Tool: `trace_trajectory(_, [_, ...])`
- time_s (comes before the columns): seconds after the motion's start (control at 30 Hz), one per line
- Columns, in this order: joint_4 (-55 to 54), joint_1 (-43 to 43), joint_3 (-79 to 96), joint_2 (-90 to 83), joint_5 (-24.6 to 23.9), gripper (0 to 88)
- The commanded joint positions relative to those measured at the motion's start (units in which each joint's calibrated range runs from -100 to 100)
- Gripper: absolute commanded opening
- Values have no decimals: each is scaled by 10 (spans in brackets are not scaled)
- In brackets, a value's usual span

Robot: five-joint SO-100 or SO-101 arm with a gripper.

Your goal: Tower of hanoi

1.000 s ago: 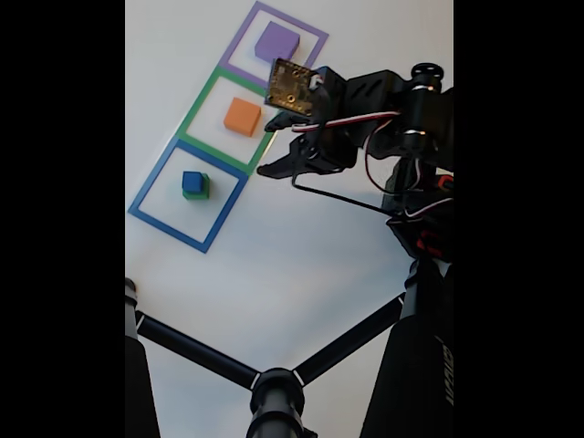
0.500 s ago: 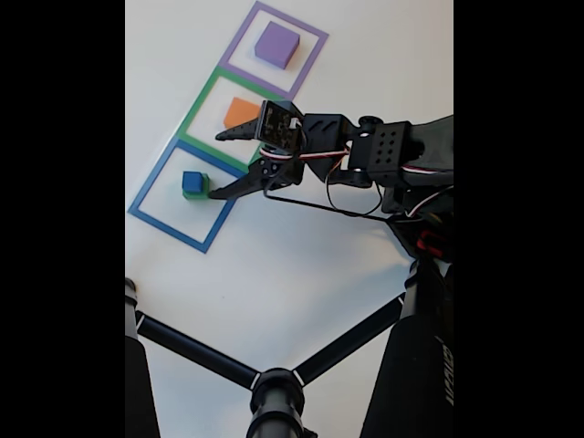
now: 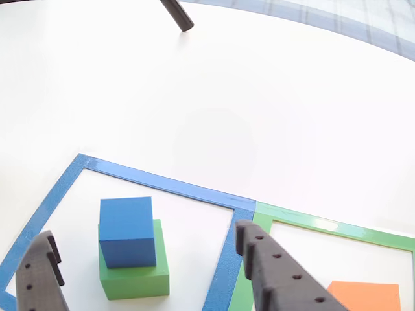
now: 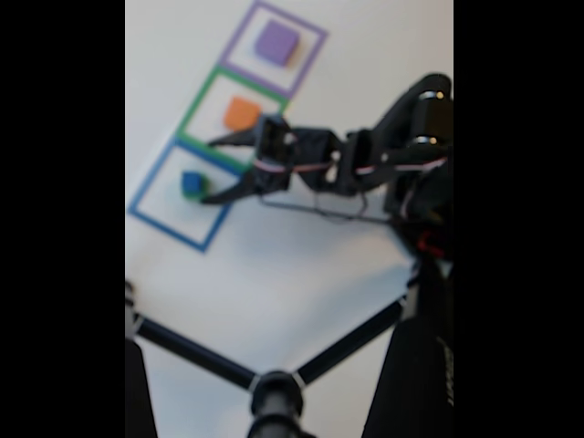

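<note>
The small blue cube (image 3: 126, 232) sits on top of the green block (image 3: 139, 278) inside the blue tape square (image 3: 162, 182). My gripper (image 3: 142, 232) is open, with one dark finger on each side of this stack and not touching it. The orange block (image 3: 363, 295) lies inside the green tape square (image 3: 337, 228). In the blurred fixed view the gripper (image 4: 210, 171) reaches left, its jaws spread just right of the blue cube (image 4: 192, 182). One finger passes just below the orange block (image 4: 241, 113). The purple block (image 4: 276, 41) rests alone in the purple tape square (image 4: 310, 55).
The black arm (image 4: 401, 160) stretches in from the right in the fixed view. Black tripod legs (image 4: 192, 351) cross the lower table and meet at a hub (image 4: 274, 391). A dark leg tip (image 3: 177, 14) touches the white table at the top of the other view.
The gripper has swung down and left, from beside the orange block to the blue tape square. Its open jaws now sit closer to the blue-on-green stack. The blocks have not moved.
</note>
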Motion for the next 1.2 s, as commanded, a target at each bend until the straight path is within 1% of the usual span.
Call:
trace_trajectory(0.0, [-46, -7, -41, 43, 0, 323])
trace_trajectory(0.4, [-65, -27, -118, 130, 0, 313])
trace_trajectory(0.8, [-65, -43, -104, 136, 0, 278])
trace_trajectory(1.17, [-63, -55, -96, 136, 0, 200])
